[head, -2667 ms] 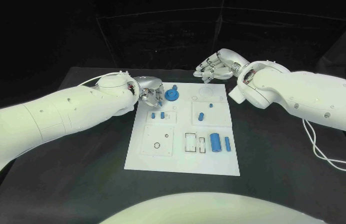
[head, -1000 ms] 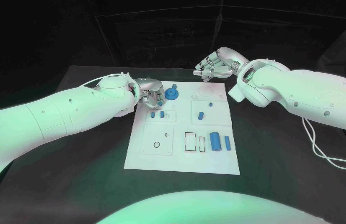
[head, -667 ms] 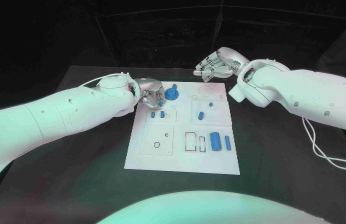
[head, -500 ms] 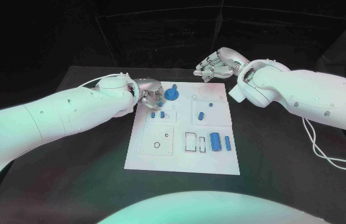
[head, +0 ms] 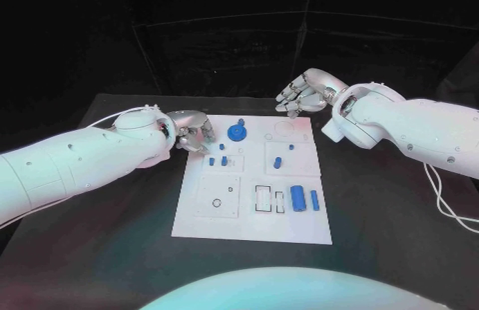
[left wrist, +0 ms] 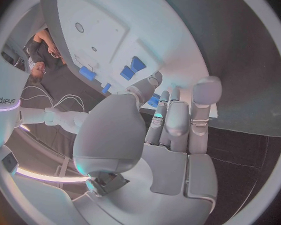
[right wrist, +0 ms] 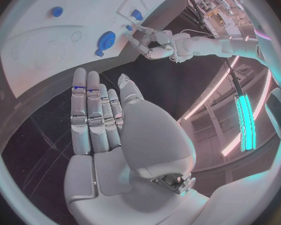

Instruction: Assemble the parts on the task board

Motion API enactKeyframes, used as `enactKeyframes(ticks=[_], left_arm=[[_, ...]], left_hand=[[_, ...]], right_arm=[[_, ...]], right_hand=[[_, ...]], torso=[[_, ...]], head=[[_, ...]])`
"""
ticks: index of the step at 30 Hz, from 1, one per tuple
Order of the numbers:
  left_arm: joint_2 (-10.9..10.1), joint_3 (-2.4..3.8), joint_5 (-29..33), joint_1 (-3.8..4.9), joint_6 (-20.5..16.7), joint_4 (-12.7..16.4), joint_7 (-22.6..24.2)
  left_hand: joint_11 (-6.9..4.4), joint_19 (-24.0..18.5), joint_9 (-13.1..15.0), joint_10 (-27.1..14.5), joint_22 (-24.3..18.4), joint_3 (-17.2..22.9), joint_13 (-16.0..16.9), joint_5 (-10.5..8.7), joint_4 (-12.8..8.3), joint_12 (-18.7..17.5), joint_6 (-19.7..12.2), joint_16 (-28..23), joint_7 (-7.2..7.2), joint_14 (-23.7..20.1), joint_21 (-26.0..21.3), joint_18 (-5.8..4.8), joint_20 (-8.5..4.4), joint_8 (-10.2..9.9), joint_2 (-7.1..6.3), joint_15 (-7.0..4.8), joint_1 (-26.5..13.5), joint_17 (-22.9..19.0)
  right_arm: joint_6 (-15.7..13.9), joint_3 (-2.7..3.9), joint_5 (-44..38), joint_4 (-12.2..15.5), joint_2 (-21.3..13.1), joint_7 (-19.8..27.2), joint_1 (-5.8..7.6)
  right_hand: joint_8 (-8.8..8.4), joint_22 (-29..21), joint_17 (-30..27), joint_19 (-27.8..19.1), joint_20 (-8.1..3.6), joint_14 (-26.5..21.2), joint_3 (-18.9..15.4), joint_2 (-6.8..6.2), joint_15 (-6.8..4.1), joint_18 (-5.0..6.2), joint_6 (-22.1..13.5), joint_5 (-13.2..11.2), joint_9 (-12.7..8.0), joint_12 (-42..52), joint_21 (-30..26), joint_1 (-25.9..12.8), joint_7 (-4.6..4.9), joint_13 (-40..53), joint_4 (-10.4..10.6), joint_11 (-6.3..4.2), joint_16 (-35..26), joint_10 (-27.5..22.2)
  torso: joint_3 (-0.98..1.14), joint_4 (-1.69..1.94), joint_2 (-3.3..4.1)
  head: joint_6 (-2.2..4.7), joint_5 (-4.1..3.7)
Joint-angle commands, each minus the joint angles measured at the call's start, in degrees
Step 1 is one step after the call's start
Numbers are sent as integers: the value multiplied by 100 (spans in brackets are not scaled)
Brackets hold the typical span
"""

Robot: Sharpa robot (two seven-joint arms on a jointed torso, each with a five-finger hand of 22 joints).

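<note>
Left hand point(left wrist: 168, 135) fingers apart, over task board point(left wrist: 197, 45), blue parts point(left wrist: 133, 67)

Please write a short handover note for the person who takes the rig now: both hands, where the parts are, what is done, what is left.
Left hand: at the task board's far left corner, fingers curled; whether it holds a small part cannot be told.
Right hand: open, holds nothing, above the table past the board's far edge.
Parts: round blue knob stands at the board's far end; three small pegs left of middle; one peg right of middle; two blue cylinders on the near right.
Done: cannot be judged.
Left: loose cylinders likely still to place.
</note>
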Motion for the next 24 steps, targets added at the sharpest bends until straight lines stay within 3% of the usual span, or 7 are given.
enactKeyframes(ticks=[1,3,7,11,12,15,24], left_arm=[[-111,10,1206,16,-938,55,645],[-198,10,2286,20,-1125,72,1018],[-377,10,4441,24,-1045,184,1679],[-525,9,6164,25,-804,359,2234],[-561,9,6499,24,-743,408,2341],[-658,9,7109,24,-630,539,2549],[-795,7,7633,21,-510,736,2829]], left_hand=[[8,-156,7,-62,-427,-125,16,3,59,5,32,-239,77,-128,-453,168,24,-30,-22,32,-16,-390],[49,-437,11,-121,-1121,-171,19,7,107,28,76,-681,125,-387,-1195,293,51,-20,54,62,37,-1069],[63,-639,32,220,-1258,-50,74,18,103,286,272,-1176,185,-751,-1427,305,81,75,216,79,161,-1787],[8,-773,30,495,-1336,35,87,14,125,454,367,-1471,143,-1014,-1568,315,71,133,288,51,146,-2220],[-7,-789,30,559,-1348,44,92,14,129,492,381,-1493,135,-1044,-1588,316,65,143,299,44,140,-2257],[-30,-817,27,647,-1372,43,96,13,149,551,405,-1540,117,-1105,-1629,315,57,162,310,33,102,-2346],[-47,-837,30,701,-1398,32,91,16,152,595,451,-1566,106,-1154,-1669,314,47,198,306,24,79,-2408]], right_arm=[[281,3,-1411,-51,-1,-135,-3],[386,2,-1968,-60,-4,-229,-30],[639,0,-3019,-30,-12,-464,-125],[849,-1,-3728,48,-47,-660,-270],[876,-1,-3861,66,-54,-694,-298],[919,-1,-4136,117,-68,-770,-361],[972,-2,-4439,306,-183,-873,-465]], right_hand=[[56,138,154,369,-169,466,64,-13,-163,34,186,-135,10,10,282,112,-89,-3,-101,-111,238,214],[62,265,303,595,-280,755,129,-22,-268,22,315,-204,1,-27,519,157,-162,-7,-142,-190,424,396],[-10,509,704,746,-391,822,253,-75,-367,-4,460,-291,-24,-232,920,169,-247,-8,-180,-263,971,596],[-105,688,995,720,-424,805,353,-120,-365,-7,496,-396,-28,-447,1186,128,-263,-8,-168,-290,1346,588],[-125,724,1048,718,-423,812,366,-138,-364,-10,499,-408,-28,-500,1241,107,-264,-11,-159,-279,1414,552],[-194,856,1234,697,-423,804,435,-179,-365,-13,505,-431,-26,-615,1439,60,-258,-8,-139,-270,1651,532],[-299,1224,1680,557,-389,732,607,-340,-328,-13,398,-474,-27,-825,1973,-102,-180,-6,-51,-202,2225,459]], torso=[[-2,5,-8],[-5,7,-12],[-16,-5,-9],[-33,1,-6],[-28,5,-5],[-9,-4,-3],[-20,18,-10]], head=[[43,-38],[74,-86],[141,-184],[167,-302],[185,-328],[219,-326],[246,-318]])
